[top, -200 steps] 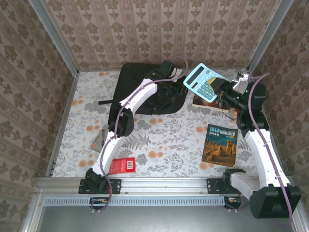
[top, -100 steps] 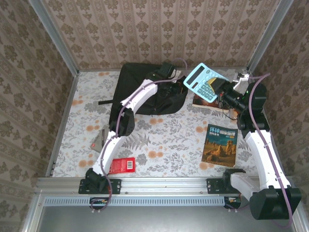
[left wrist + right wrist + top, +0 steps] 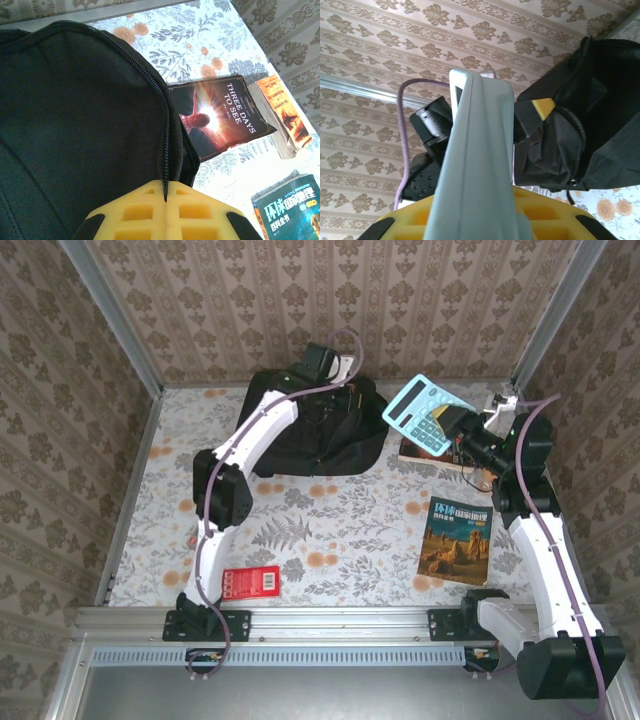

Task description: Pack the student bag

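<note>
The student bag (image 3: 300, 435), black fabric, lies at the back middle of the table. My left gripper (image 3: 335, 375) is shut on its zipped edge and holds that edge up; in the left wrist view the zip of the bag (image 3: 75, 125) runs straight into the closed yellow pads of the left gripper (image 3: 165, 192). My right gripper (image 3: 452, 425) is shut on a light blue calculator (image 3: 420, 412), held tilted in the air just right of the bag. Seen edge-on, the calculator (image 3: 480, 165) rises from the right gripper (image 3: 480, 220) toward the bag (image 3: 580, 130).
A blue-covered book (image 3: 457, 540) lies right of centre and a red book (image 3: 250, 582) near the left base. A brown book (image 3: 430, 452) sits below the calculator. A dark "Three Days to See" book (image 3: 220, 117) and an orange book (image 3: 282, 115) lie beside the bag.
The left gripper has shut on the bag's zipped edge and lifted it back toward the wall, and the left arm swung with it. The right arm still holds the calculator in place.
</note>
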You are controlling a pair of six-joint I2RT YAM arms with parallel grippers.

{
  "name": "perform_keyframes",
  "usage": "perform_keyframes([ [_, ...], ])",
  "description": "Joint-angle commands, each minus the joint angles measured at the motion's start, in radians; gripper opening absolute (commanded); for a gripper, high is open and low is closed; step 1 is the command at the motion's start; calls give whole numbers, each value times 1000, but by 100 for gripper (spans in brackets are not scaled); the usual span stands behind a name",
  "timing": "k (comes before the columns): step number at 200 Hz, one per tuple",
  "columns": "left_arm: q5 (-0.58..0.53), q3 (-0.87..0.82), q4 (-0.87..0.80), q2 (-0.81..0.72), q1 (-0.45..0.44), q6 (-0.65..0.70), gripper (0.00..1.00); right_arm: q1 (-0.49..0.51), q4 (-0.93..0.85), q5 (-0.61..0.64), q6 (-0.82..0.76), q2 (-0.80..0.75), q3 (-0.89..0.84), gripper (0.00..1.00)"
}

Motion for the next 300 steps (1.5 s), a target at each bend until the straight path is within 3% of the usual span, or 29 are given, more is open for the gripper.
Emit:
perform_keyframes([
  [1,-16,-63,25,-80,6,-10,0,5,-57,54,-65,-18,32,26],
  [68,-28,-315,101,-323,50,-47,0,55,-96,153,-101,77,-4,27],
  [110,-9,-415,111,-429,56,-47,0,161,-128,246,-149,212,55,27],
  [148,14,-495,132,-506,56,-58,0,195,-161,260,-168,389,157,26],
  [175,25,-555,151,-549,56,-64,0,239,-212,239,-179,560,274,26],
  [264,40,-635,176,-644,59,-69,0,354,-93,51,-22,1025,589,27],
  [300,37,-623,186,-655,69,-74,0,428,-39,45,46,1190,730,29],
])
